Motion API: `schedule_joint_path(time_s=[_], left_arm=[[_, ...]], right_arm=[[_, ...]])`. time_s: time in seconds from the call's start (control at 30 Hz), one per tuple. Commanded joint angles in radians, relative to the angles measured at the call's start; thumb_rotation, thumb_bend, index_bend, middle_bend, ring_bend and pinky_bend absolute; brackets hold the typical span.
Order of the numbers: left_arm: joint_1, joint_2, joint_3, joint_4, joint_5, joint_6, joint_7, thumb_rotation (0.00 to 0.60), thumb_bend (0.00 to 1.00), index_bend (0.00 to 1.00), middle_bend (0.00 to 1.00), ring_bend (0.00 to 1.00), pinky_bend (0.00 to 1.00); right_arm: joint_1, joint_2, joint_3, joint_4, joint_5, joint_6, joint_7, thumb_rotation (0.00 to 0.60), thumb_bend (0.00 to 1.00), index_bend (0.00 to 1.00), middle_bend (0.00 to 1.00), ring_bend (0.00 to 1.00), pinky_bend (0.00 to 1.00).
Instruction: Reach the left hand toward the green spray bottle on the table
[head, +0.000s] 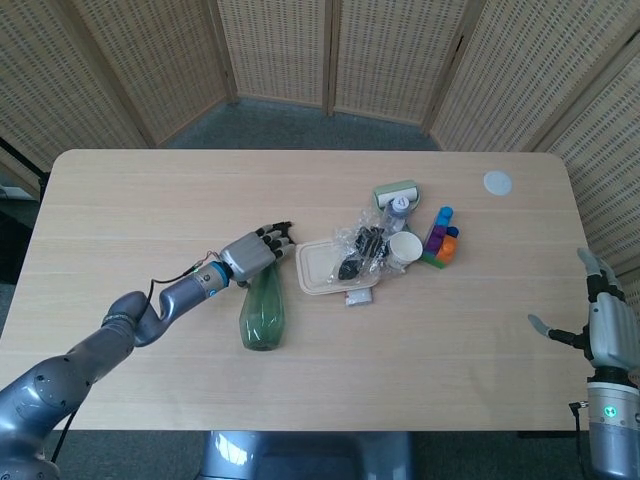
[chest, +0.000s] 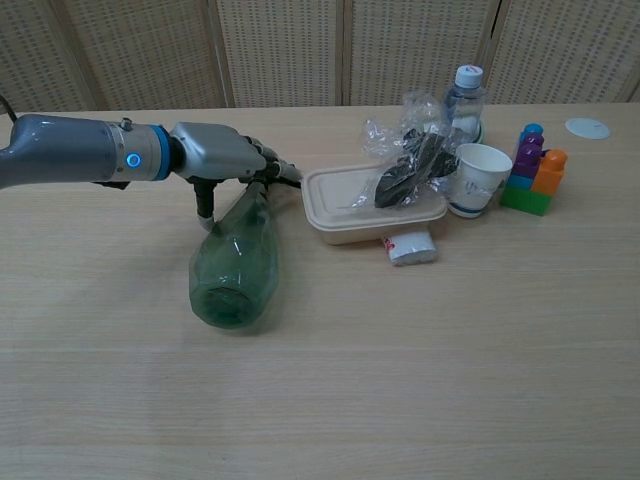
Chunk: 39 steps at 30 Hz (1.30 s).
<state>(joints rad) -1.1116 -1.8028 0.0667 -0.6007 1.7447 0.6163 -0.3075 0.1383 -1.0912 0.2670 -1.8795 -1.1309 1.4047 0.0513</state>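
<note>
Your green spray bottle (chest: 237, 262) lies on its side on the table (head: 130, 190), long axis running away from you, nozzle at the far end under your left hand (chest: 222, 161), base toward you. That hand sits over the bottle's neck, fingers extended, whether gripping cannot be told. Your right hand (head: 608, 325) hangs open, well apart.

Lidded beige container (chest: 372, 205), paper cup (chest: 475, 179), toy blocks (chest: 532, 171), water bottle (chest: 464, 97)
</note>
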Motion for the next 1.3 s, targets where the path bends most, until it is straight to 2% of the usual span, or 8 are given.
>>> schedule_joint_path(time_s=[0.03,0.4,0.5,0.53,0.6,0.83,1.0,1.3], left_arm=[[-0.013,-0.035,0.025,0.045,0.003,-0.006,-0.02,0.6,0.0,0.0,0.0,0.0,0.0],[-0.025,-0.078,0.051,0.098,-0.005,0.019,-0.042,0.6,0.0,0.0,0.0,0.0,0.0],[-0.022,-0.084,0.055,0.108,-0.007,0.033,-0.02,0.6,0.0,0.12,0.02,0.0,0.0],[-0.019,-0.087,0.057,0.114,-0.008,0.038,-0.006,0.6,0.0,0.22,0.08,0.0,0.0],[-0.013,-0.092,0.06,0.122,-0.01,0.042,0.014,0.6,0.0,0.32,0.18,0.01,0.04],[0.008,-0.105,0.061,0.139,-0.023,0.07,0.083,0.6,0.0,0.64,0.5,0.31,0.41],[0.021,-0.088,0.053,0.126,-0.033,0.113,0.114,0.6,0.0,0.72,0.59,0.41,0.45],[0.029,0.055,-0.008,-0.024,-0.077,0.218,0.175,0.6,0.0,0.72,0.6,0.42,0.45]], right_arm=[[-0.001,0.002,-0.001,-0.002,-0.004,0.003,0.002,0.6,0.0,0.0,0.0,0.0,0.0],[-0.01,0.013,-0.005,-0.013,-0.023,0.013,0.021,0.6,0.0,0.0,0.0,0.0,0.0],[-0.013,0.016,-0.007,-0.016,-0.03,0.016,0.026,0.6,0.0,0.0,0.0,0.0,0.0],[-0.014,0.018,-0.007,-0.017,-0.032,0.017,0.028,0.6,0.0,0.0,0.0,0.0,0.0],[-0.015,0.02,-0.008,-0.02,-0.035,0.019,0.03,0.6,0.0,0.0,0.0,0.0,0.0],[-0.018,0.024,-0.009,-0.025,-0.043,0.027,0.032,0.6,0.0,0.0,0.0,0.0,0.0],[-0.019,0.025,-0.012,-0.03,-0.051,0.031,0.03,0.6,0.0,0.0,0.0,0.0,0.0],[-0.024,0.029,-0.02,-0.044,-0.07,0.04,0.027,0.6,0.0,0.0,0.0,0.0,0.0]])
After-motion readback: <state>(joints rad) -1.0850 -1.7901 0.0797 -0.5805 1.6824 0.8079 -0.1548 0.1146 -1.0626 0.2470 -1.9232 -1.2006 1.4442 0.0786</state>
